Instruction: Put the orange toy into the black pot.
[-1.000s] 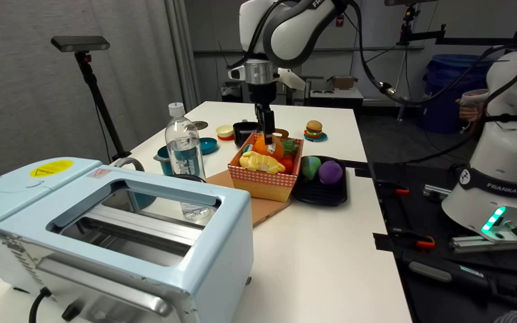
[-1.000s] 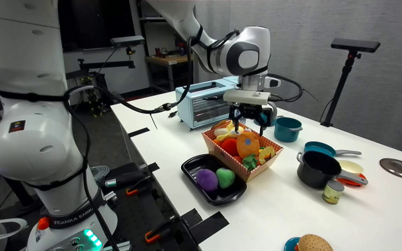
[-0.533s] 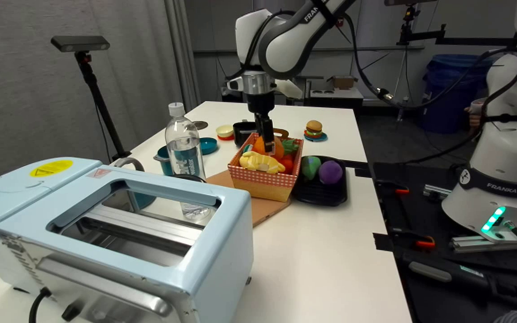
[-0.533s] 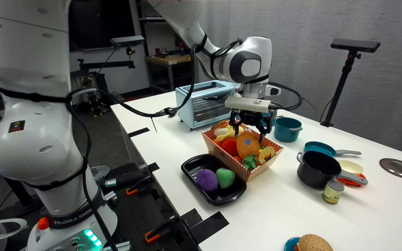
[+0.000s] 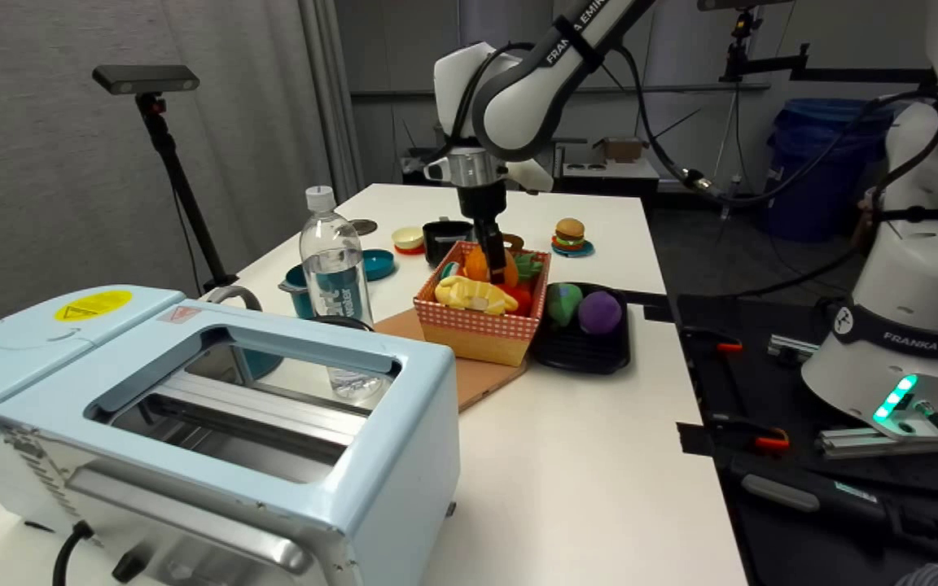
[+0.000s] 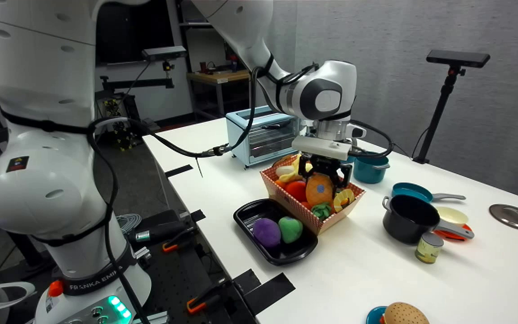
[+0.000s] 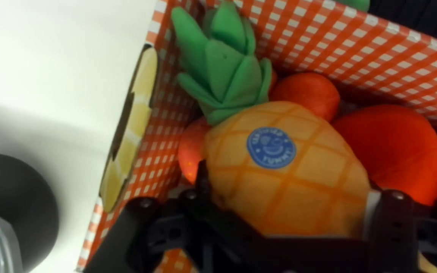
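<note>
The orange toy is an orange plush pineapple with green leaves and a blue sticker. It lies among other toy foods in the red-checked basket in both exterior views [image 5: 475, 265] [image 6: 319, 191] and fills the middle of the wrist view [image 7: 298, 182]. My gripper [image 6: 324, 177] is open and points down into the basket. In the wrist view its fingers [image 7: 288, 189] stand on either side of the orange toy; whether they touch it I cannot tell. The black pot [image 6: 405, 222] stands on the table beyond the basket, with a grey handle. It also shows in the wrist view [image 7: 21, 212].
The basket [image 6: 288, 209] holds red, yellow and green toys. A black tray [image 6: 292, 257] with a purple and a green toy stands beside it. A can [image 6: 429, 248] stands against the pot. A teal pot [image 6: 369, 168], a pan, a water bottle [image 5: 339, 281] and a blue toaster oven [image 5: 404, 456] stand around.
My gripper has moved down from above the basket, so its fingers now reach in beside the orange toy. The fingers have stayed apart. The toy and pot have not moved noticeably.
</note>
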Tool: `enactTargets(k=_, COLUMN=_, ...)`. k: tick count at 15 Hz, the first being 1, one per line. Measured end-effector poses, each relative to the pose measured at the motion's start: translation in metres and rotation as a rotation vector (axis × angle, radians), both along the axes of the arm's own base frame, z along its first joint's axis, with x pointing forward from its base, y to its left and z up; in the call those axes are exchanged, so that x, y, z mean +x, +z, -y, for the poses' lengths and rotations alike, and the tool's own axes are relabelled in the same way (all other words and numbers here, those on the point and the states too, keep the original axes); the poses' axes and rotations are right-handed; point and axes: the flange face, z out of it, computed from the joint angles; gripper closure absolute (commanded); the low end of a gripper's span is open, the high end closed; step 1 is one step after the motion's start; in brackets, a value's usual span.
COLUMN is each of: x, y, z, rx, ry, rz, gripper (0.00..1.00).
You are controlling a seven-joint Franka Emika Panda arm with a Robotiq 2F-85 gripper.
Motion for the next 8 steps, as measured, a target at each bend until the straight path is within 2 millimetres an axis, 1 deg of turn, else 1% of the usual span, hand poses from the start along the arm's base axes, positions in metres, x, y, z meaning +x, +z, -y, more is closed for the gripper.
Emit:
enactTargets(k=6, x=-0.007, y=-0.003, z=0.016, rx=-0.002, ry=-0.055, rz=-0.008, gripper=0.89)
enactTargets(k=8, x=-0.01, y=-0.001, z=0.02, rx=-0.003, ry=-0.069, rz=-0.006, gripper=0.92)
